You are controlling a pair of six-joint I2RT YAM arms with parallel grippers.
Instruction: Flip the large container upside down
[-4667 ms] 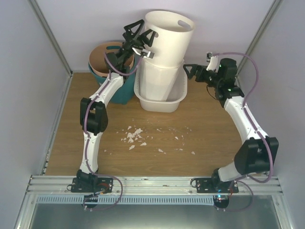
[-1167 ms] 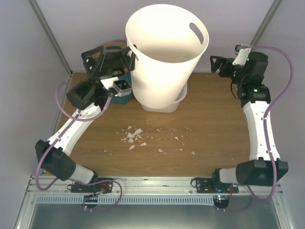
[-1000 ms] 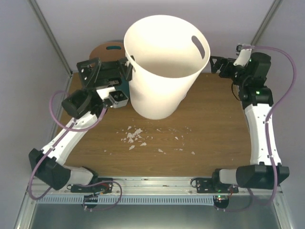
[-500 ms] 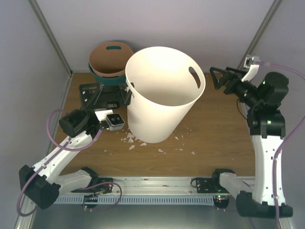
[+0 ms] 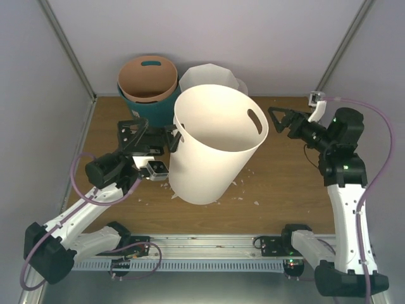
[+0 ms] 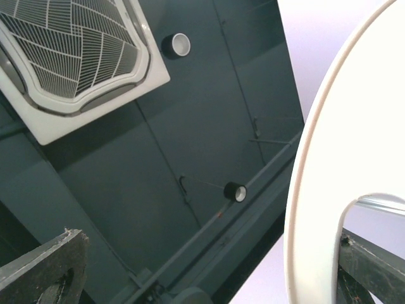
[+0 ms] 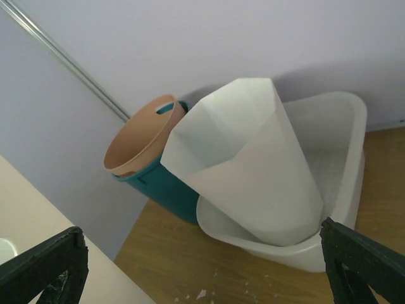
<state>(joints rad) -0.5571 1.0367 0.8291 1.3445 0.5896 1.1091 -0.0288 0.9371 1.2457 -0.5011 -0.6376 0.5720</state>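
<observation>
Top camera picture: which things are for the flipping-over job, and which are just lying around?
For the job: large container, the tall round white bin.
Not part of it: wide white tub; tall octagonal white bin standing in it; tan bin nested in teal bin; white crumbs.

No text, label, brand mark, number or sign is legible in any of the three views.
</observation>
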